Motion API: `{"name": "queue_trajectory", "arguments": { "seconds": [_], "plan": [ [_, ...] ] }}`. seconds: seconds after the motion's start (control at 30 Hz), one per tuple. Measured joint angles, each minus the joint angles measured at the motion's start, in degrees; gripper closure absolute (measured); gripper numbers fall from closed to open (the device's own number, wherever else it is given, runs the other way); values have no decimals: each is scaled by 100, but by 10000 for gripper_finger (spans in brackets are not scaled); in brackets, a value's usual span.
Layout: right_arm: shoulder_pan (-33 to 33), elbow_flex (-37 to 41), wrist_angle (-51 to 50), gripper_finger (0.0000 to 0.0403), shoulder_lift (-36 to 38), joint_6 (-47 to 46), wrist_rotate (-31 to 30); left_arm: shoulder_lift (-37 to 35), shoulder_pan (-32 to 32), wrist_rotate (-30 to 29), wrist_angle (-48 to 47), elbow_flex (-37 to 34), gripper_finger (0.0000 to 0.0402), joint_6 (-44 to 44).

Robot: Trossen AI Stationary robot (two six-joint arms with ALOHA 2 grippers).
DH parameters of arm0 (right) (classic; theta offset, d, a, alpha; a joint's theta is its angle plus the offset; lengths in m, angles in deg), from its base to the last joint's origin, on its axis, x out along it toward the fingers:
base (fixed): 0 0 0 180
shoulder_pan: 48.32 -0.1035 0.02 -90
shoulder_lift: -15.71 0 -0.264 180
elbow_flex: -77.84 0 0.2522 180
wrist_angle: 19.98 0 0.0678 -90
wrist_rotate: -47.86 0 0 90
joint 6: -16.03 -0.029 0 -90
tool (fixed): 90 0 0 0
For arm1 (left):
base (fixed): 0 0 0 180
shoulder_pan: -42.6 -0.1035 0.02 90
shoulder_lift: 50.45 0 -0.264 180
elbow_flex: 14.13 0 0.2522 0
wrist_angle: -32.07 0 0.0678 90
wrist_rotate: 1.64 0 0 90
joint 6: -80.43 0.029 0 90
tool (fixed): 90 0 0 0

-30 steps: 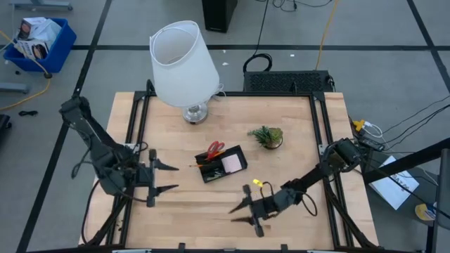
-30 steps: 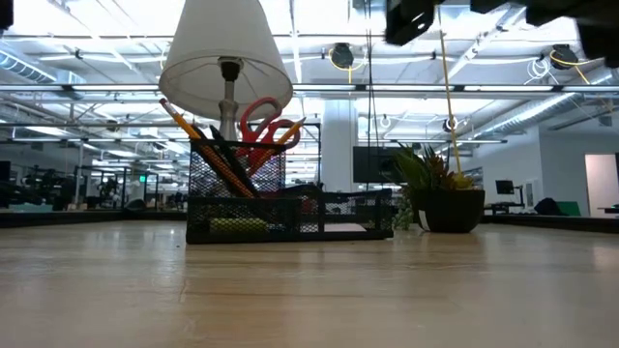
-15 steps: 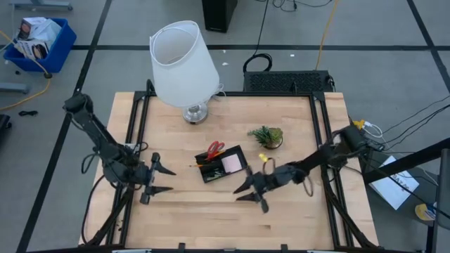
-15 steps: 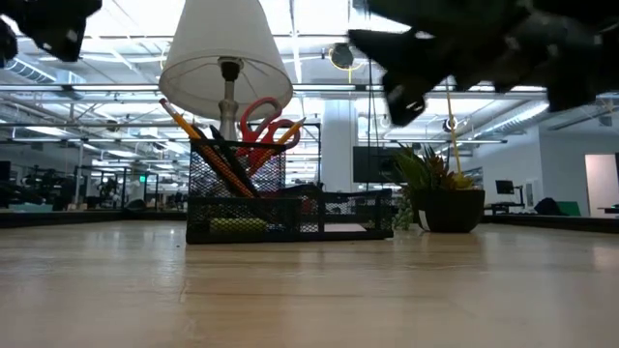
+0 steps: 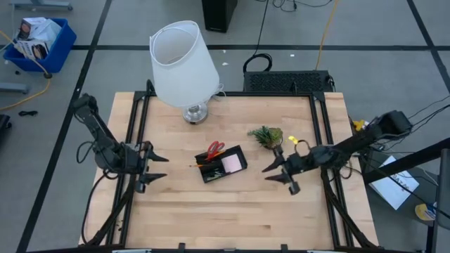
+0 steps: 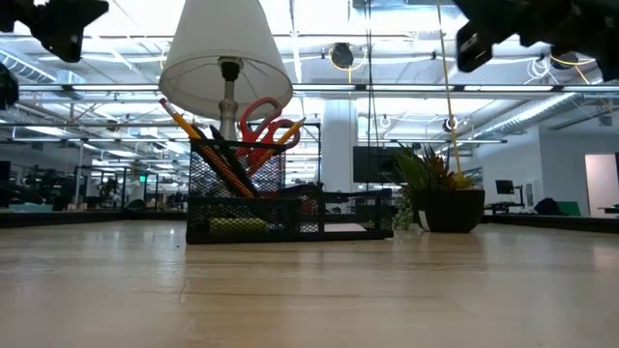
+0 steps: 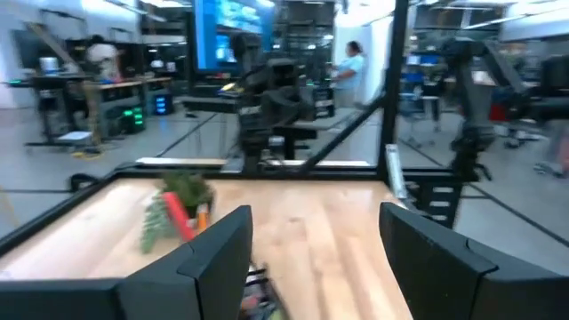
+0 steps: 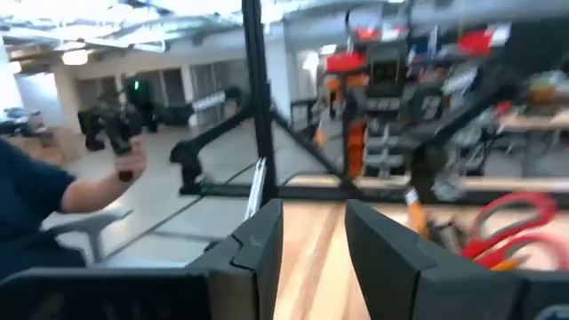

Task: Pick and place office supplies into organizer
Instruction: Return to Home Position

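The black mesh organizer (image 5: 222,164) stands mid-table. In it are red-handled scissors (image 5: 215,149), orange pencils (image 5: 200,164) and a pink sticky-note pad (image 5: 233,163). In the low view the scissors (image 6: 266,128) and pencils (image 6: 182,124) stick up out of the organizer's (image 6: 290,211) tall cup. My left gripper (image 5: 159,168) hovers open to the left of the organizer, pointing at it. My right gripper (image 5: 272,173) hovers open to its right, below the plant. The wrist views show my left gripper (image 7: 316,258) and my right gripper (image 8: 313,242) holding nothing.
A big white lamp (image 5: 183,67) stands at the table's far left. A small green plant (image 5: 266,136) sits to the right of the organizer. Bare wood (image 5: 225,211) lies along the near edge. A person's arm (image 8: 53,191) shows beyond the table in the right wrist view.
My right gripper has drawn back from the near middle of the table toward the right and far side, ending below the plant. My left gripper has pulled back a little toward the left and far edges. Both have stayed open. The organizer has not moved.
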Motion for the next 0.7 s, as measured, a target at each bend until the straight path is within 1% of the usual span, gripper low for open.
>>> {"name": "queue_trajectory", "arguments": {
  "seconds": [0.07,0.13,0.2,0.23,0.3,0.33,0.4,0.43,0.53,0.7],
  "plan": [
    [4,187,-26,287,409,81,-317,-223,-2,-152,-258,0,151,-53],
    [4,429,-53,287,771,89,-832,-425,0,-273,-531,0,151,-109],
    [-9,655,-16,287,1033,-30,-1349,-625,-1,-365,-804,0,151,-215],
    [-18,779,-7,287,1149,-138,-1485,-725,-2,-355,-903,0,151,-264],
    [-18,1015,-5,287,1285,-255,-1447,-880,-9,-164,-1098,0,151,-311],
    [-18,1113,-20,287,1309,-232,-1334,-948,-37,-62,-1179,0,151,-311],
    [-13,1296,-72,287,1317,-104,-905,-1021,-160,104,-1234,0,151,-336],
    [5,1321,-72,287,1310,-143,-819,-1032,-246,154,-1241,0,151,-352],
    [77,1344,-135,287,1324,-272,-833,-1079,-577,562,-1225,2,151,-258],
    [344,1353,-126,287,1380,-109,-490,-1170,-1325,1200,-1443,2,151,-170]
  ]
}}
